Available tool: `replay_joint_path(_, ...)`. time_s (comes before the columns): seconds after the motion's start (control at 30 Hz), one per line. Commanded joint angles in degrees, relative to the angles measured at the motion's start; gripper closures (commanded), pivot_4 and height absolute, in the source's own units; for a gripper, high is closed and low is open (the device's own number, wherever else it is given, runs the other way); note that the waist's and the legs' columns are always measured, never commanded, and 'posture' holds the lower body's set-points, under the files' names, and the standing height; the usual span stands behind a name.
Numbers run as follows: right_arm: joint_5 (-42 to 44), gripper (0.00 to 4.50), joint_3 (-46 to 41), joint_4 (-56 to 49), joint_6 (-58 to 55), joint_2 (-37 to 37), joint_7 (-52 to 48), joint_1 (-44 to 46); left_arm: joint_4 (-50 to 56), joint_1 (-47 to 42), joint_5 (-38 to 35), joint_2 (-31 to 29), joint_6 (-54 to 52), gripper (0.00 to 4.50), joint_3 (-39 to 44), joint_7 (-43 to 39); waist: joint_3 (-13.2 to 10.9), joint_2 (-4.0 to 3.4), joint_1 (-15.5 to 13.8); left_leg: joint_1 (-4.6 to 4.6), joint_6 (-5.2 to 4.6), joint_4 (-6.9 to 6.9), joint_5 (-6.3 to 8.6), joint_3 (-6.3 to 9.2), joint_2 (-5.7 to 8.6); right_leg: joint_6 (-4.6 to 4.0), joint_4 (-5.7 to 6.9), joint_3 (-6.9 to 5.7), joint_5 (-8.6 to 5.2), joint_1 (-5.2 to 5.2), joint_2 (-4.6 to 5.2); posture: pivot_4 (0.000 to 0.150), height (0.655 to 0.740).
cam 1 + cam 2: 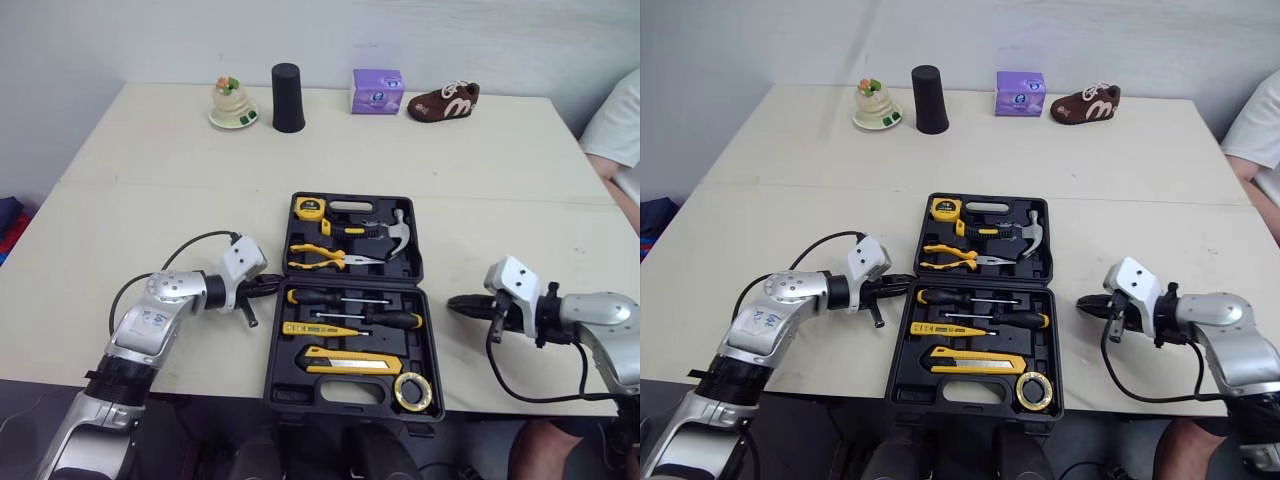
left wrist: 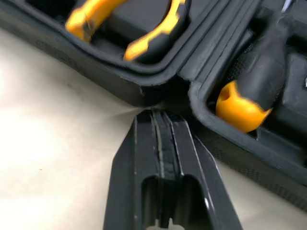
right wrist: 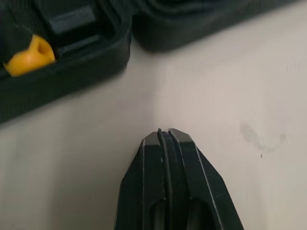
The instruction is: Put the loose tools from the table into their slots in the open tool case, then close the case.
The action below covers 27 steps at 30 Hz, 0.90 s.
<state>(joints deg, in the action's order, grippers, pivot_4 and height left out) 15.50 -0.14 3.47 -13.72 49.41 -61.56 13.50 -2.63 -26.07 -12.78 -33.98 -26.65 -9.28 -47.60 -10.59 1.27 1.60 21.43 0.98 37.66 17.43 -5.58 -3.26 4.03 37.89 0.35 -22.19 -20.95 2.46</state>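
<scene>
The black tool case [image 1: 420, 268] lies open flat in the middle of the table. In its far half sit a tape measure [image 1: 309, 208], a hammer [image 1: 385, 233] and pliers [image 1: 320, 258]. The near half holds screwdrivers [image 1: 345, 297], a tester pen [image 1: 325, 329], a yellow utility knife [image 1: 350, 361] and a tape roll [image 1: 409, 389]. My left gripper [image 1: 276, 286] is shut, its tip touching the case's left side at the hinge [image 2: 158, 98]. My right gripper [image 1: 453, 304] is shut and empty, just off the case's right edge [image 3: 86, 67].
Along the table's far edge stand a small ornament on a plate [image 1: 232, 102], a black cup [image 1: 287, 97], a purple box [image 1: 377, 91] and a brown shoe [image 1: 444, 101]. A person's sleeve [image 1: 618, 125] shows at the right edge.
</scene>
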Motion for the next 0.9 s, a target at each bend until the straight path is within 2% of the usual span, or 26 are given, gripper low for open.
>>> replay_joint_path(0.03, -2.20, 4.50, 1.62, -0.45, 1.85, -2.47, 1.65, 2.83, -0.36, -1.17, 0.15, 1.14, 1.45, 4.46, -0.76, -1.98, 0.00, 0.00, 0.00, 0.00, 0.00, 0.00, 0.00, 0.01, 0.00, 0.00, 0.01, -0.01, 0.00, 0.00, 0.00, 0.150, 0.7341)
replay_joint_path(0.33, -4.37, 4.50, 4.57, 0.01, 2.20, -7.32, 1.67, 8.41, -4.02, -3.82, 2.23, 4.88, 2.56, 4.46, -0.35, 0.26, 0.00, 0.00, -0.41, 0.05, -0.06, 0.26, 0.03, 0.03, 0.01, 0.02, 0.13, -0.04, 0.01, 0.02, 0.06, 0.150, 0.7341)
replay_joint_path(0.53, -6.76, 4.50, 5.25, 2.81, 2.73, -7.99, 1.46, 11.27, -7.21, -5.71, 4.82, 6.50, 3.51, 4.46, 0.10, 2.27, 0.00, 0.00, -0.06, 0.02, -0.05, 0.31, -0.01, 0.04, 0.02, 0.02, 0.31, -0.04, 0.02, 0.01, 0.06, 0.150, 0.7341)
replay_joint_path(0.67, -6.45, 4.50, 5.46, 3.12, 0.50, -7.52, -0.34, 11.41, -8.03, -6.62, 7.36, 4.95, 2.99, 4.46, -0.48, 2.03, 0.00, 0.00, -0.04, 0.02, -0.05, 0.31, -0.01, 0.03, 0.01, 0.02, 0.32, -0.04, 0.02, -0.02, 0.05, 0.150, 0.7341)
replay_joint_path(0.77, -6.28, 4.50, 3.71, 2.81, -0.88, -5.86, -0.31, 9.88, -6.20, -6.48, 5.59, 3.55, -0.31, 4.46, 2.16, 1.48, 0.00, 0.00, -0.03, 0.02, -0.05, 0.31, -0.01, 0.03, 0.01, 0.02, 0.34, -0.04, 0.02, -0.02, 0.05, 0.150, 0.7341)
replay_joint_path(0.87, -4.99, 3.63, 0.65, 1.52, -5.21, -2.31, -0.73, 8.07, -4.38, -5.79, 3.51, 2.00, -1.75, 3.65, 7.02, 2.96, 0.00, 0.00, -0.03, 0.05, -0.05, 0.29, -0.01, 0.03, 0.01, 0.02, 0.36, -0.03, 0.01, -0.07, 0.05, 0.150, 0.7341)
replay_joint_path(0.9, -4.42, 3.14, -0.34, 1.11, -6.12, -1.48, -0.59, 7.89, -4.07, -5.49, 2.88, 1.33, -2.32, 3.20, 8.12, 2.79, 0.00, 0.00, -0.03, 0.09, -0.05, 0.28, -0.01, 0.03, 0.01, 0.02, 0.37, -0.03, 0.01, -0.12, 0.06, 0.150, 0.7341)
